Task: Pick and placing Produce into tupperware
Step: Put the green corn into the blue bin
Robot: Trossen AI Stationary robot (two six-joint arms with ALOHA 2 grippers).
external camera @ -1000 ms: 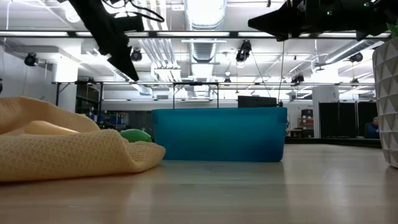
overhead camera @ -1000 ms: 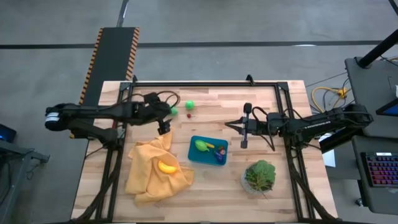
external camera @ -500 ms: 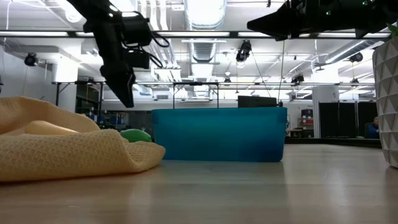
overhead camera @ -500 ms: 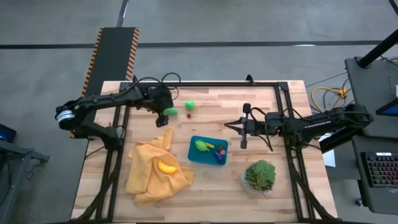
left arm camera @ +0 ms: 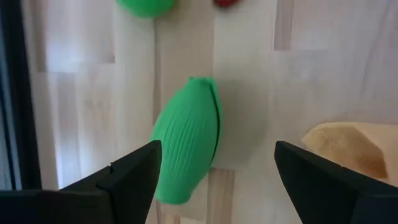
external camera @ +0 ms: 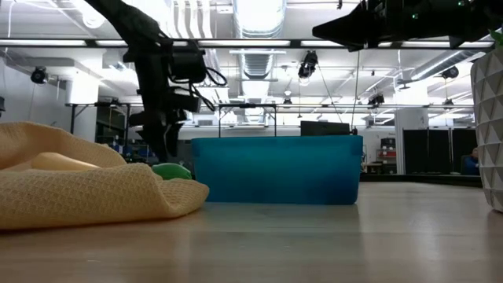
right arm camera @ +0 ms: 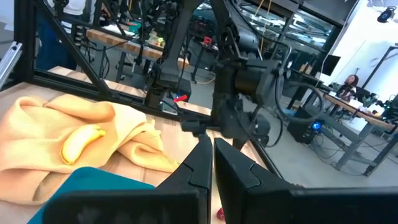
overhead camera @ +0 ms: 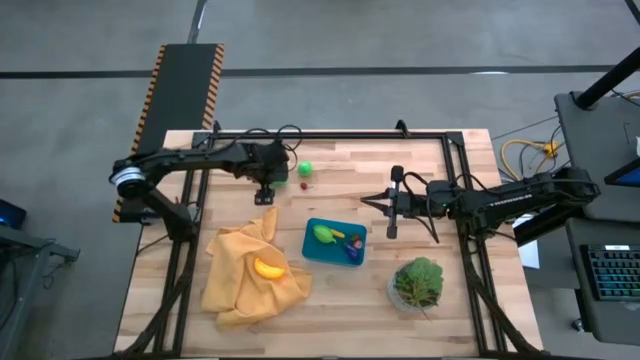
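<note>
Tupperware (overhead camera: 335,242) sits on the desk (overhead camera: 440,180) already holding some produce: I can make out a green piece (overhead camera: 323,234) and a few smaller bits of yellow, red and purple beside it. So, as I judge it, the job is partly done.

My left gripper (left arm camera: 214,171) hangs with its fingers spread wide and empty, directly over a ribbed green vegetable (left arm camera: 186,147) that lies flat on the desk between them, not yet touched. Just beyond it, ahead of the gripper, are a round green fruit (overhead camera: 305,168) and a small red piece (overhead camera: 304,184), both loose on the wood. Farther off, on the mustard cloth (overhead camera: 245,270), rests a yellow banana-shaped piece (overhead camera: 268,267).

My right gripper (overhead camera: 391,232) waits near the tupperware's far edge, fingers pressed together with nothing between them.

By my count four pieces are left outside the tupperware, and the ribbed green one looks like the next to go in. The potted plant (overhead camera: 418,283) stays where it is.
</note>
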